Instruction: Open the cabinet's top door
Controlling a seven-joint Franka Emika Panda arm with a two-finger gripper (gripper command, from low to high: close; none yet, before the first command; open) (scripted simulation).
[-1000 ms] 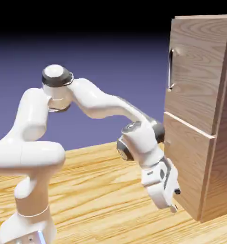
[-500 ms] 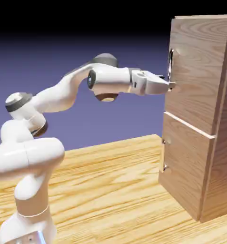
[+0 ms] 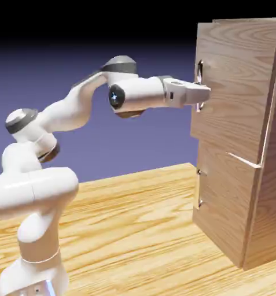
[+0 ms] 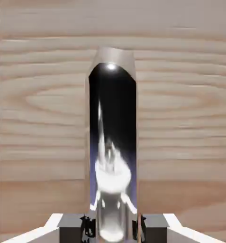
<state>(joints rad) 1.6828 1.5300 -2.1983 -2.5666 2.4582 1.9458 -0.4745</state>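
In the hand view, the two grey fingertips [image 4: 73, 227] sit tight against either side of the slim shiny silver bar handle [image 4: 112, 156], which fills the gap between them and runs up the middle of the picture; behind it lies pale wood grain. The white arm's jaws [image 3: 202, 93] are thus closed on that handle. In the exterior view the arm reaches level across the light wooden desk [image 3: 140, 231] to the tall brown wood-grain cabinet [image 3: 267, 191] at the right. Its upper wood-grain top door [image 3: 235, 87] stands slightly ajar, handle edge swung out past the lower panel [image 3: 224, 202].
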